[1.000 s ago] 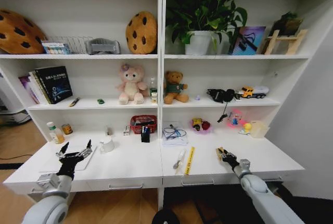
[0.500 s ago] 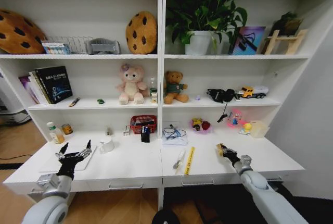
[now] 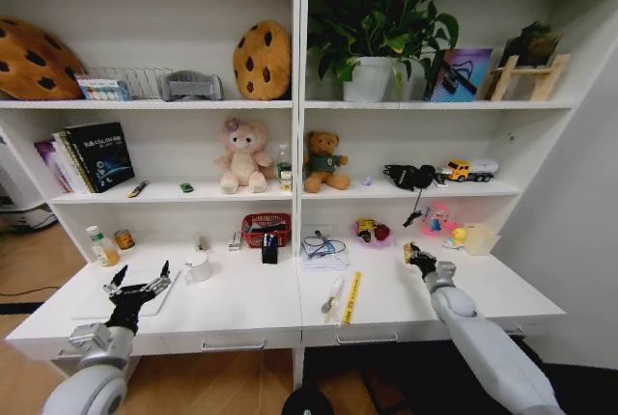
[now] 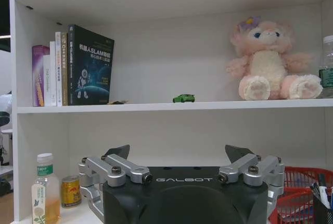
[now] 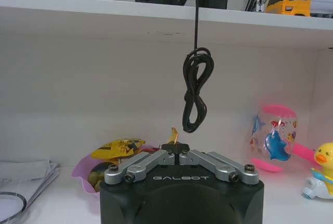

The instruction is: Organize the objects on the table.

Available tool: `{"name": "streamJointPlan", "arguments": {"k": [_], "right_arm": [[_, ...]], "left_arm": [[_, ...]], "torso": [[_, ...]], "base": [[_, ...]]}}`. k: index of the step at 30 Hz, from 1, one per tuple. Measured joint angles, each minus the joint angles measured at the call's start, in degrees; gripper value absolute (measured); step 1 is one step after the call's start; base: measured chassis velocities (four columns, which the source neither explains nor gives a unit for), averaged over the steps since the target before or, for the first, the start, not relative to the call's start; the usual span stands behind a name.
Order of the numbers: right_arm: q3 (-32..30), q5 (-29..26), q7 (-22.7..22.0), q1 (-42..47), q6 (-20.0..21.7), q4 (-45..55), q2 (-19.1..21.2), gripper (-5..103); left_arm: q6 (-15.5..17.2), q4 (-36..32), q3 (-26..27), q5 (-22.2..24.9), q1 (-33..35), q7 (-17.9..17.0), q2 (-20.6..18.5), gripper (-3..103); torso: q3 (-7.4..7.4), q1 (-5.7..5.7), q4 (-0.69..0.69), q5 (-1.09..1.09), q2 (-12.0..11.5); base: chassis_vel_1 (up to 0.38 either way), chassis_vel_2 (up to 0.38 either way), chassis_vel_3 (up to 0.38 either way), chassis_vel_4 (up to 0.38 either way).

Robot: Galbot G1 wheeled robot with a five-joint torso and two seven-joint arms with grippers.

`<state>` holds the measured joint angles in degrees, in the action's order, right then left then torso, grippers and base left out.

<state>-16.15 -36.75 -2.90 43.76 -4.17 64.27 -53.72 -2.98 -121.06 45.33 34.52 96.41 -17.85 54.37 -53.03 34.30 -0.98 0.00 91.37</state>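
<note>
Hovering high over the flat white board at the worktop's [image 3: 251,304] left end, the left pincer [image 3: 135,289] is held spread and empty. The white mug [image 3: 199,267] just beyond is judged rigid and breakable, best gripped across its rim. Farther right, a pen [image 3: 333,294] is seen lying loose. The right pincer [image 3: 417,258] is pressed together near the pink bowl [image 3: 372,235].
</note>
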Motion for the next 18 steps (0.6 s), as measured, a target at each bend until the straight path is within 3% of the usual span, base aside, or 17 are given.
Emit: {"name": "streamJointPlan", "arguments": {"k": [18], "right_arm": [[1.8,-1.4,1.2,-4.0,1.8,-2.6,-0.4,0]], "left_arm": [[0.0,0.2,-0.6,0.0,-0.4,0.1,-0.5,100]], "torso": [[0.01,-0.02,-0.02,0.00,0.0]], "base": [[0.000,0.000,0.000,0.000]]}}
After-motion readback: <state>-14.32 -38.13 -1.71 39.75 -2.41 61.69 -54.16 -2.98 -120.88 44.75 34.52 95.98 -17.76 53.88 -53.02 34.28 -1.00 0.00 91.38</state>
